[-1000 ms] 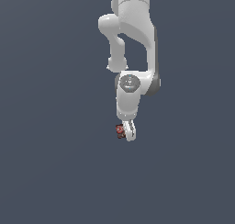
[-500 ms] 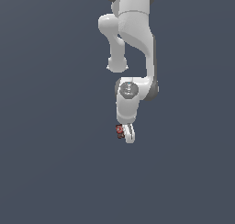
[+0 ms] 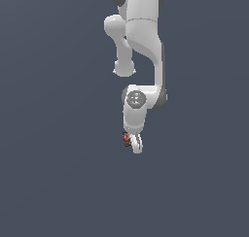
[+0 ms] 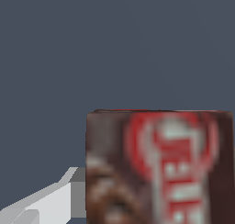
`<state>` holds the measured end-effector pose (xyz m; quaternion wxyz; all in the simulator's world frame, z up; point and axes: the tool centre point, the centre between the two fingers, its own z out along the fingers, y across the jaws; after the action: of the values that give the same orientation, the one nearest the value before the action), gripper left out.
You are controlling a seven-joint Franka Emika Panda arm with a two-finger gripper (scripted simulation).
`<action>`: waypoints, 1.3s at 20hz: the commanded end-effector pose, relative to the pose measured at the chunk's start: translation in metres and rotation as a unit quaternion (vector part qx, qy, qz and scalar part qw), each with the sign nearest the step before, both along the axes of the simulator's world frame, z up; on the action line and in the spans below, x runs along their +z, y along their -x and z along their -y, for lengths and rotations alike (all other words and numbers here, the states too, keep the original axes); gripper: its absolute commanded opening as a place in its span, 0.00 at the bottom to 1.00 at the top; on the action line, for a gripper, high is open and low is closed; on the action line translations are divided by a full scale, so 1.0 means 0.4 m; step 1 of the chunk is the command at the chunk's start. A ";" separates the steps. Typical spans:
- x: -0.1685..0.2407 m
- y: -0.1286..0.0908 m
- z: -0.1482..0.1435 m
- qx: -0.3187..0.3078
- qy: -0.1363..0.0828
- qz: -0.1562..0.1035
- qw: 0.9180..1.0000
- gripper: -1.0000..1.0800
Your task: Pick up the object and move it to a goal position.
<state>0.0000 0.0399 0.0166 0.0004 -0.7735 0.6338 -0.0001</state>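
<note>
The object [image 3: 127, 139] is a small dark brown and red packet between the fingers of my gripper [image 3: 132, 143], still on the ground in the exterior view. The gripper is open around it and hangs below the white arm. In the wrist view the packet [image 4: 158, 168] fills the near corner, with its red label and pale lettering facing the camera. One pale finger [image 4: 46, 204] shows beside it. The other finger is hidden behind the packet.
Only plain dark grey-blue ground [image 3: 58, 182] shows around the arm in both views. No goal marker and no other object shows.
The wrist joint has come lower in the exterior view and the hand looks shorter. The packet stays on the ground at nearly the same spot.
</note>
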 end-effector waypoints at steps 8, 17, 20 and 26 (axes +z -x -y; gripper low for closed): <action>0.000 -0.001 0.000 0.000 0.000 0.000 1.000 0.00; 0.056 -0.040 0.019 0.000 0.000 0.000 1.000 0.00; 0.093 -0.067 0.031 0.000 0.001 0.000 1.000 0.00; 0.187 -0.136 0.062 0.000 0.001 0.000 1.000 0.00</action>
<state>0.0470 0.0186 0.0812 -0.0004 -0.7735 0.6339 -0.0007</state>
